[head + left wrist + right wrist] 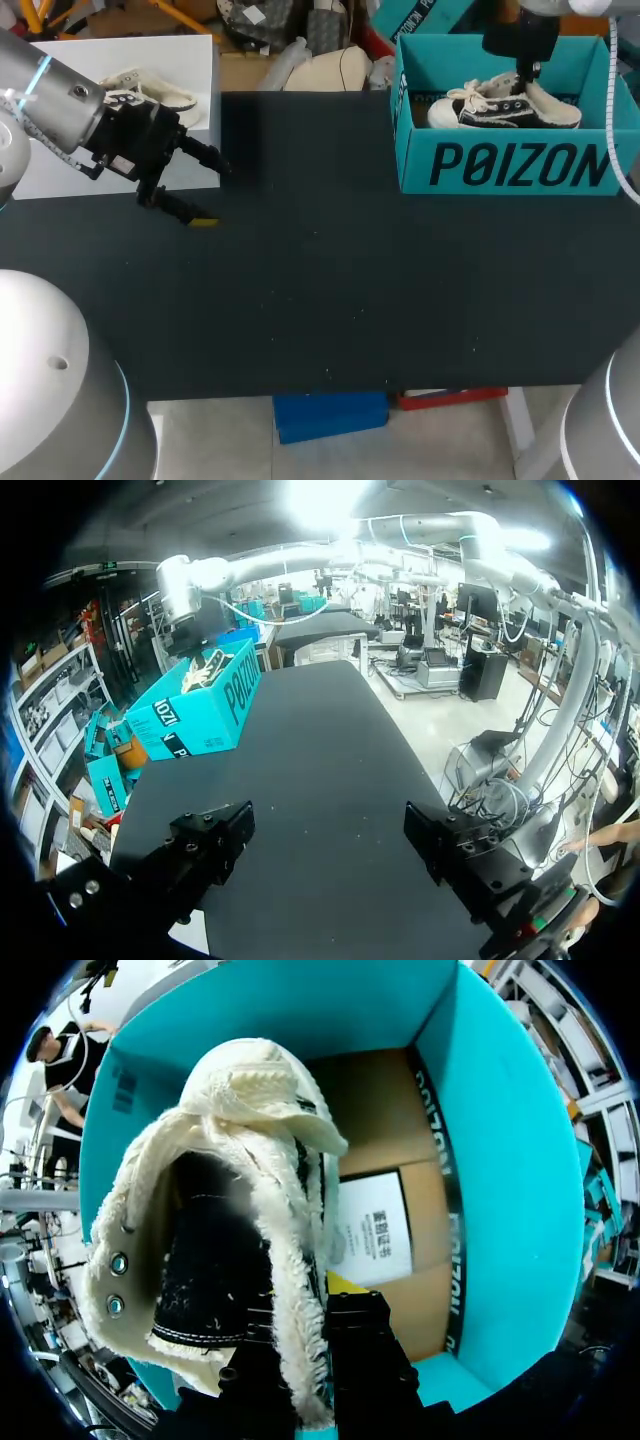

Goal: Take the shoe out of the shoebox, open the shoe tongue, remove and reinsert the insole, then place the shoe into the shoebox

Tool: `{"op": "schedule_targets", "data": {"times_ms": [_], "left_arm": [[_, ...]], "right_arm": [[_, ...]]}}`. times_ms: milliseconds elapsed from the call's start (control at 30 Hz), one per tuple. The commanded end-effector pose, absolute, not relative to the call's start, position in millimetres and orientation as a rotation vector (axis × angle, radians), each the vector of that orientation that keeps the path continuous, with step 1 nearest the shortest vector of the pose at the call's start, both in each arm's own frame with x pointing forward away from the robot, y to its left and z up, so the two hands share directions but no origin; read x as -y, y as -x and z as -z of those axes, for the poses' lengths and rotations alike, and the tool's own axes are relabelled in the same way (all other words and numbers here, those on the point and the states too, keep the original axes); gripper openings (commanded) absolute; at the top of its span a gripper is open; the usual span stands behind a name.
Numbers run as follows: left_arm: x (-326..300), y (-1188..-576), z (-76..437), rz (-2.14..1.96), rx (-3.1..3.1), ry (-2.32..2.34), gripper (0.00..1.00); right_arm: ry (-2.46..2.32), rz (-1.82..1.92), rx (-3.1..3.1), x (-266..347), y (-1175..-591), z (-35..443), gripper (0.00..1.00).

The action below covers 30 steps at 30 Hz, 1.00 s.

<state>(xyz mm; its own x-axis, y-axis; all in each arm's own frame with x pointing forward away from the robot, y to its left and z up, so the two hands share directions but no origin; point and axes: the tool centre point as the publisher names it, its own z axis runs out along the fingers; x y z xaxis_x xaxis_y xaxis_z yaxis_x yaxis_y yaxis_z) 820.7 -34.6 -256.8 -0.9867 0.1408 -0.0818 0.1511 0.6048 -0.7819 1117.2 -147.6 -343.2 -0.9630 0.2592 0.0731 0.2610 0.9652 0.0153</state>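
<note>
A black sneaker (pixel 505 108) with white laces and a cream fleece lining sits inside the teal shoebox (pixel 510 165) at the back right of the black table. My right gripper (pixel 527 78) comes down from above and is shut on the sneaker's fleecy collar. In the right wrist view the sneaker (pixel 215 1250) hangs in front of the gripper (pixel 325 1310), above the cardboard box floor (pixel 385 1185). My left gripper (pixel 212 193) hovers open over the table's left side, holding nothing. The left wrist view shows its spread fingers (pixel 205 845) and, far ahead, the shoebox (pixel 200 715).
A white box (pixel 120 110) lies at the table's back left corner with a second, similar sneaker (pixel 150 92) in it, just behind my left gripper. The wide black tabletop (pixel 350 280) stretches between the two arms.
</note>
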Motion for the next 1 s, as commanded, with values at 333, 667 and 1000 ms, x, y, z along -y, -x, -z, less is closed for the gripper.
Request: {"op": "schedule_targets", "data": {"times_ms": [333,667,1000], "left_arm": [[34.4,-820.1,256.1,1.362,-2.806,-0.254,1.00],[34.4,-820.1,256.1,1.362,-2.806,-0.254,1.00],[34.4,-820.1,256.1,1.362,-2.806,-0.254,1.00]], "right_arm": [[0.352,-0.030,3.035,136.4,-1120.0,380.0,0.00],[0.381,-0.015,2.968,137.3,-1103.8,401.8,0.00],[0.538,-0.040,2.994,140.1,-1100.2,394.7,1.00]]}}
